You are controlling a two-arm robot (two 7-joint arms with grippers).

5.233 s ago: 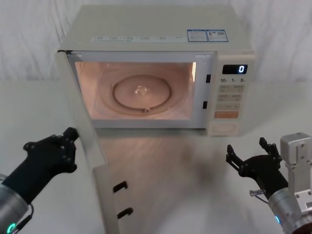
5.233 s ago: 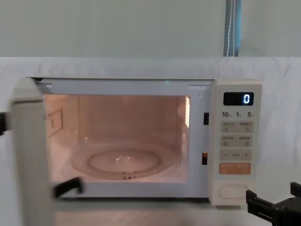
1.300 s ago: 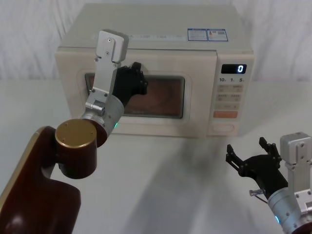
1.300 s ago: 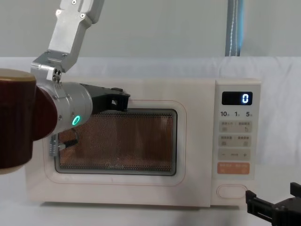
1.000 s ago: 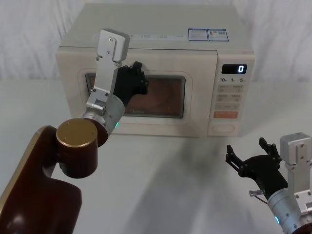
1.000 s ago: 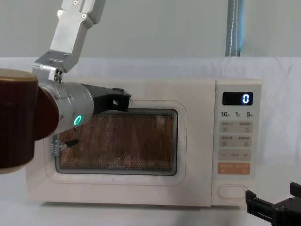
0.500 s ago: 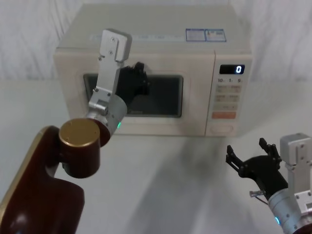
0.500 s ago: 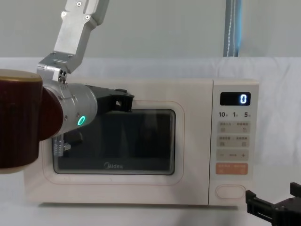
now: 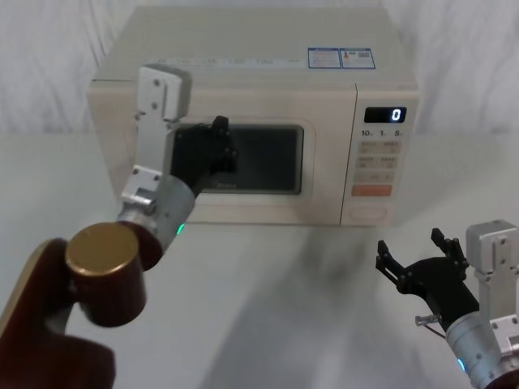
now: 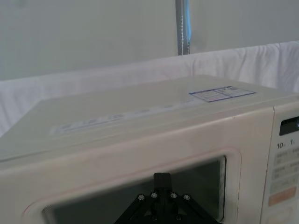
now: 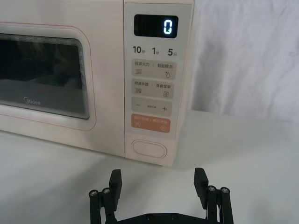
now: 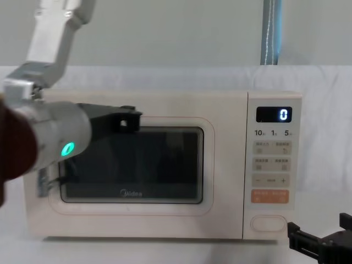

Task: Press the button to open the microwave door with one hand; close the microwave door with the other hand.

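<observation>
The door [image 9: 235, 154] lies flush in the front of the microwave [image 9: 259, 73], its dark window [image 12: 132, 165] unlit and the small logo [image 12: 131, 193] legible beneath the glass. To the door's right stands the control panel [image 9: 381, 162], whose display [image 12: 274, 115] reads 0; below it come rows of small keys, an orange key [image 11: 151, 123], and, lowest, the button [image 11: 149, 149], a blank cream oval near the panel's bottom edge. The microwave rests on a white table [image 9: 276, 300] before a white cloth backdrop. The left gripper [image 9: 217, 150] is raised in front of the door's upper left part, over the window's upper edge; whether it touches the door cannot be told, and its fingers are seen end-on as one dark mass, so it cannot be told whether they are apart or together. In the left wrist view the microwave's top and the window's upper frame lie just beyond this gripper's dark tip [image 10: 161, 186]. The right gripper [image 9: 413, 259] hovers low over the table, well in front of the control panel and apart from it; in the right wrist view its two fingers [image 11: 115, 179] stand wide apart, holding nothing, with the button straight ahead between them and some way off. In the chest view it shows at the lower right, below the button [image 12: 269, 223].
</observation>
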